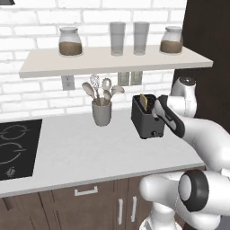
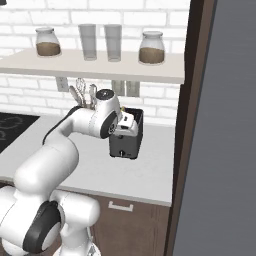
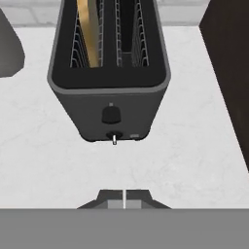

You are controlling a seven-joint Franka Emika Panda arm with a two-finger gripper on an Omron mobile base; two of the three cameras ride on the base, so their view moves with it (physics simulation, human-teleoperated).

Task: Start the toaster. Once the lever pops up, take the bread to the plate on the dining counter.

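Observation:
The black toaster (image 1: 146, 122) (image 2: 128, 146) (image 3: 111, 95) stands on the white worktop near its right end. A tan slice of bread (image 1: 143, 101) (image 3: 88, 34) stands upright in one of the slots. On the toaster's front face are a small lever and, below it, a round knob. My gripper (image 3: 124, 198) hovers in front of and above that face, shut, with its two tips pressed together and nothing between them. From the base views the hand (image 1: 167, 116) (image 2: 126, 125) sits right at the toaster's near upper edge. The plate and the dining counter are out of view.
A grey utensil cup (image 1: 102, 113) (image 3: 8, 48) stands left of the toaster. A black cooktop (image 1: 15, 148) lies at the worktop's far left. A shelf (image 1: 112, 62) with jars and glasses hangs above. A tall dark cabinet side (image 2: 197, 125) (image 3: 228, 73) rises close to the toaster's right.

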